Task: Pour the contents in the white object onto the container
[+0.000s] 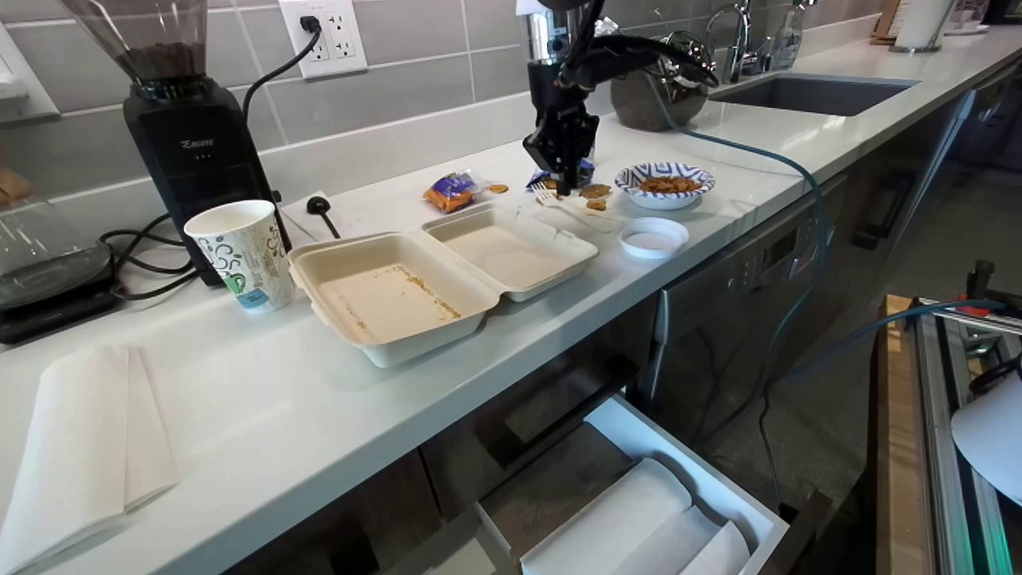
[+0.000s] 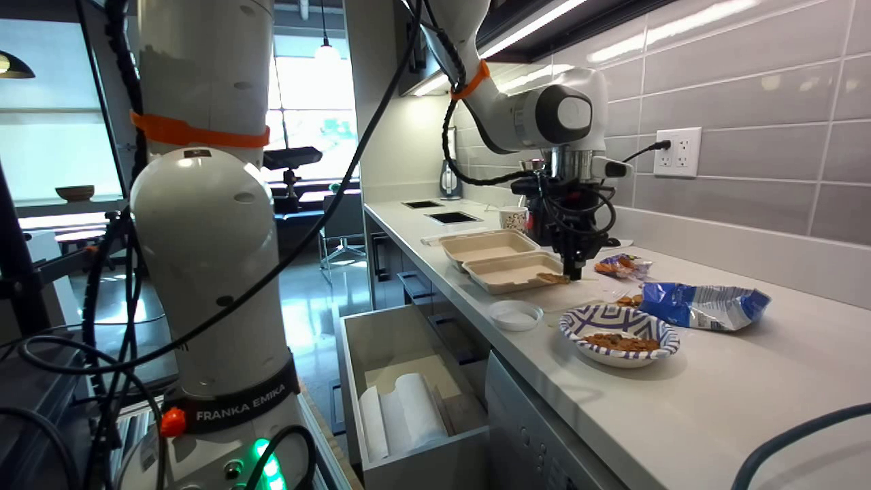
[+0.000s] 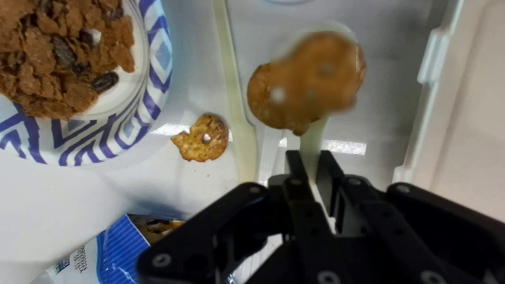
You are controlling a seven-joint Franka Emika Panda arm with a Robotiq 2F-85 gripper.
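The open foam box (image 1: 371, 299), the container, lies with both halves up and has crumbs inside. It also shows in an exterior view (image 2: 500, 269) and at the right of the wrist view (image 3: 465, 130). My gripper (image 1: 565, 190) is beside its half nearer the sink. In the wrist view my gripper (image 3: 310, 156) is shut on a pale utensil handle (image 3: 313, 136). Brown cookies (image 3: 258, 96) rest at the utensil's far end, partly blurred; they also show in an exterior view (image 2: 552, 278). A small low white cup (image 1: 653, 246) near the counter's front edge looks empty; no brown bits show in it.
A blue-patterned bowl (image 3: 158, 75) of cereal stands beside my gripper. A pale utensil (image 3: 236, 106) and a bitten cookie (image 3: 203, 138) lie between. A blue snack bag (image 2: 701, 306), a tall printed cup (image 1: 243, 255) and a grinder (image 1: 192, 152) stand around. A drawer (image 2: 463, 449) is open below.
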